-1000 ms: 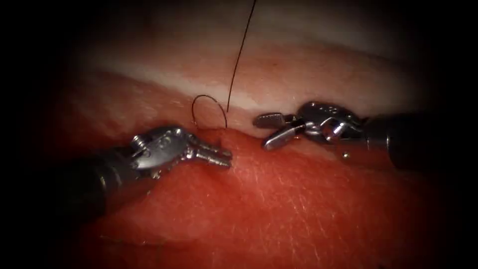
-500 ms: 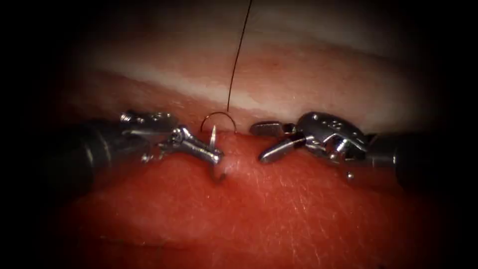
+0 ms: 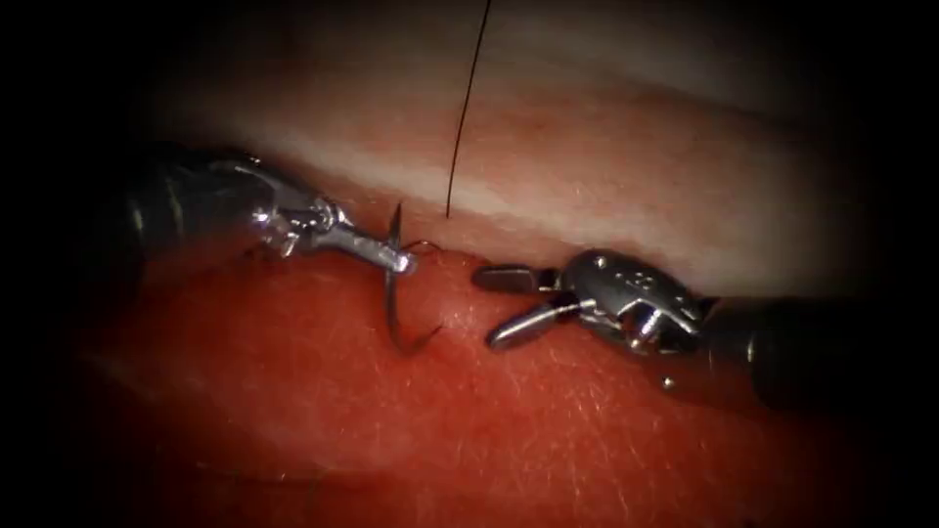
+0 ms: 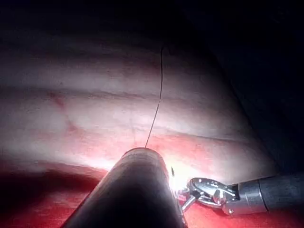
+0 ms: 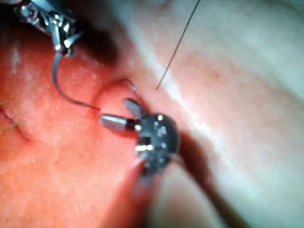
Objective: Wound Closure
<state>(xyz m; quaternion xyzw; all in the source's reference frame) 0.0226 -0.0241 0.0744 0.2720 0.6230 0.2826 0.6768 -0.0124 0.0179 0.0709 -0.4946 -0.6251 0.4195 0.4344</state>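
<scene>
Setting: red tissue [image 3: 548, 411] with a pale band along its far edge, dark at the borders of the endoscope view
Hidden: the cut itself is hard to make out; the needle's far end sits in the tissue and how deep cannot be told; the left tool's own jaws lie behind its shaft in the left wrist view
Left tool [image 3: 399, 260]: comes in from the upper left, jaws clamped on the needle [image 3: 391, 293] near its upper pointed end
Needle: curves down from those jaws, most of its arc out in the open, its lower end meeting the tissue just left of the right tool
Right tool [image 3: 499, 308]: comes in from the right, low over the tissue, jaws spread apart and holding nothing, tips near the needle's lower end but apart from it
Thread [image 3: 468, 108]: one dark strand runs from the top edge down to the pale band just beyond the needle
Room: bare red tissue in front of both tools
</scene>
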